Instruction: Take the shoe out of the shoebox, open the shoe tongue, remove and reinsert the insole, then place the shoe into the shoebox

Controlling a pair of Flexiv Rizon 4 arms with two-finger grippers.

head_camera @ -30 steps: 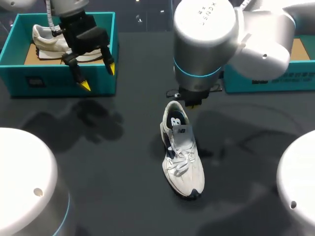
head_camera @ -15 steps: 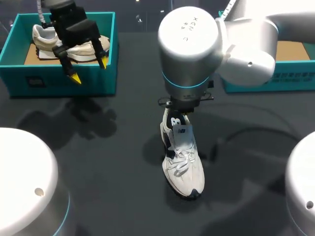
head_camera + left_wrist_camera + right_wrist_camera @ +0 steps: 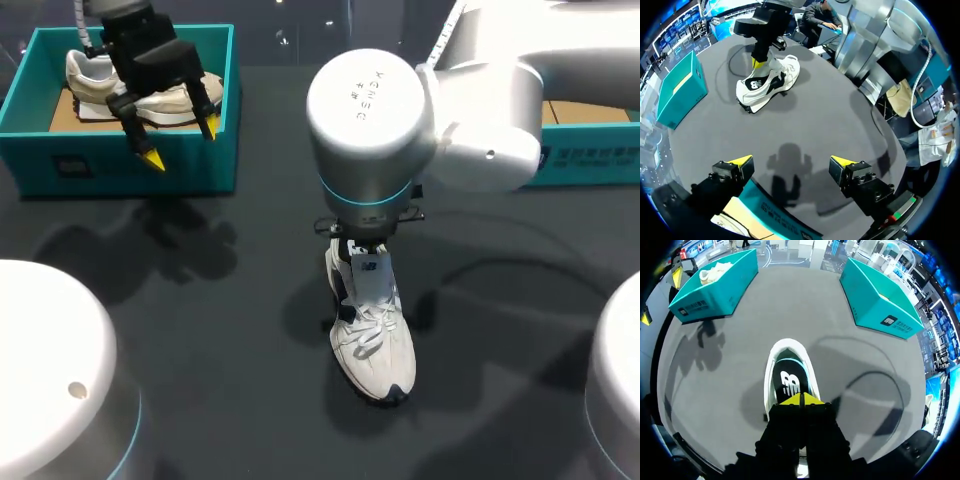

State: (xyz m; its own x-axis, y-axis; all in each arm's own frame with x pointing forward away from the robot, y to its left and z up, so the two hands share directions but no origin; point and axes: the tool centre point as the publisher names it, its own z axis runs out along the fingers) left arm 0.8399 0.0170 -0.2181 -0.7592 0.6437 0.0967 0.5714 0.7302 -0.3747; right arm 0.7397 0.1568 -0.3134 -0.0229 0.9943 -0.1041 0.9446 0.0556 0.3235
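A white shoe (image 3: 372,335) with dark trim lies upright on its sole near the middle of the dark worktop (image 3: 230,330), outside both boxes, its toe pointing toward the robot and its heel toward the far edge. Its laces are tied over the front and the tongue (image 3: 368,268) stands up pale behind them. The right arm reaches in from the right, and its thick wrist covers the heel end of the shoe in the head view. In the right wrist view the right hand (image 3: 801,399) sits directly above the shoe's opening with its two yellow tips pressed together. Just ahead of them the dark insole (image 3: 789,381) with its white mark shows inside the shoe. Whether the tips have caught any part of the shoe cannot be told. The left hand (image 3: 182,142) hangs over the near wall of the left shoebox (image 3: 130,172), well apart from the shoe on the worktop. Its fingers are spread wide, with nothing between them. A second shoe (image 3: 95,80), pale and cream-coloured, lies inside that teal box on a brown cardboard floor. The right shoebox (image 3: 590,160), also teal, stands at the far right of the worktop behind the right arm.
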